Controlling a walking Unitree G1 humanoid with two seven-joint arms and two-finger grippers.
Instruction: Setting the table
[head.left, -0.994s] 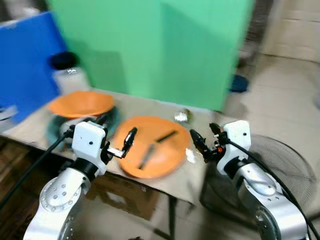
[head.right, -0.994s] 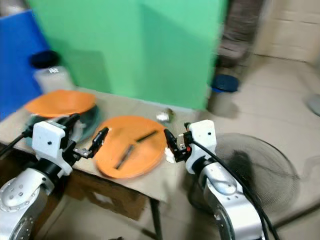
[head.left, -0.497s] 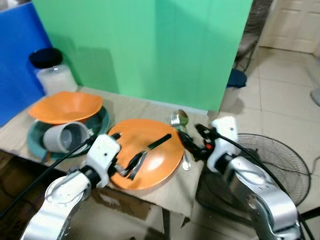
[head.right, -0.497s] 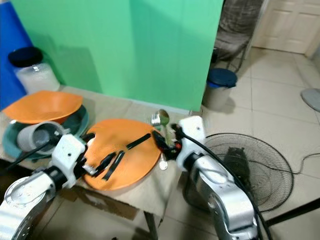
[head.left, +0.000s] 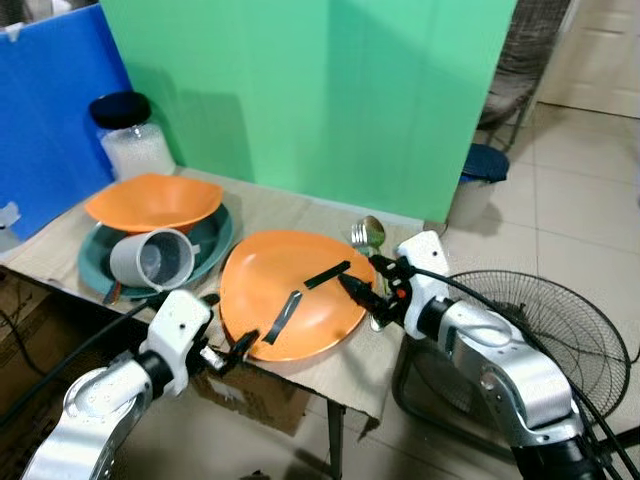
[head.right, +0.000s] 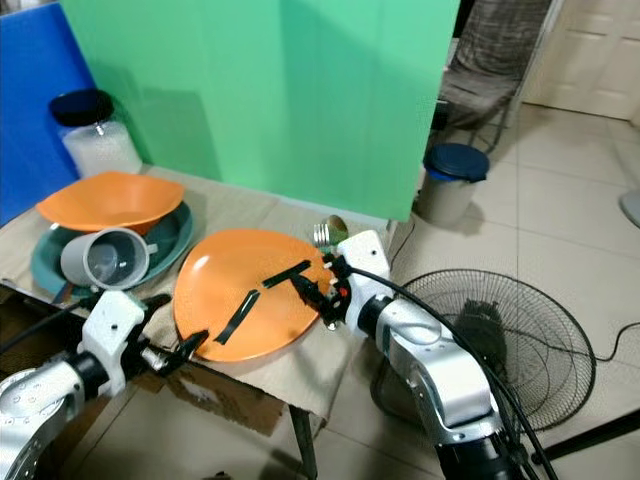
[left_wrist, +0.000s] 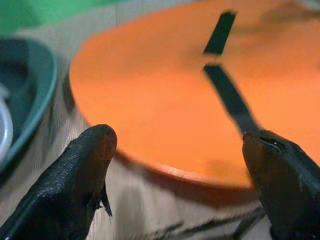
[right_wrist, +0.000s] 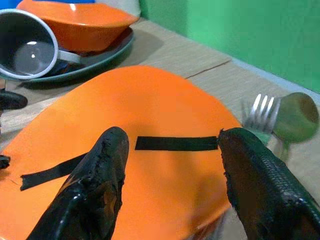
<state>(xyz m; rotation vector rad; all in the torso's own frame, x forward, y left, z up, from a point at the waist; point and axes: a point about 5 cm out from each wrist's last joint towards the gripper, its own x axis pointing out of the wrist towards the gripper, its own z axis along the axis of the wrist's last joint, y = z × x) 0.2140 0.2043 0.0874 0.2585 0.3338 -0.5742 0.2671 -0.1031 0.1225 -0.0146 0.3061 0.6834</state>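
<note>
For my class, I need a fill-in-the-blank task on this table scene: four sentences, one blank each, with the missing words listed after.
1. The gray mug lies on its ____ on the dark green plate.
2. The orange plate carries two strips of ____ tape.
3. Beside the spoon lies a ____.
4. The left tool is open at the orange plate's ____ edge.

Missing words: side; black; fork; near

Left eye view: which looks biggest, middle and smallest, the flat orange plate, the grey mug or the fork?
1. The flat orange plate, biggest.
2. The grey mug, lying on its side on the dark green plate.
3. The fork, smallest, partly hidden by the right gripper.
</note>
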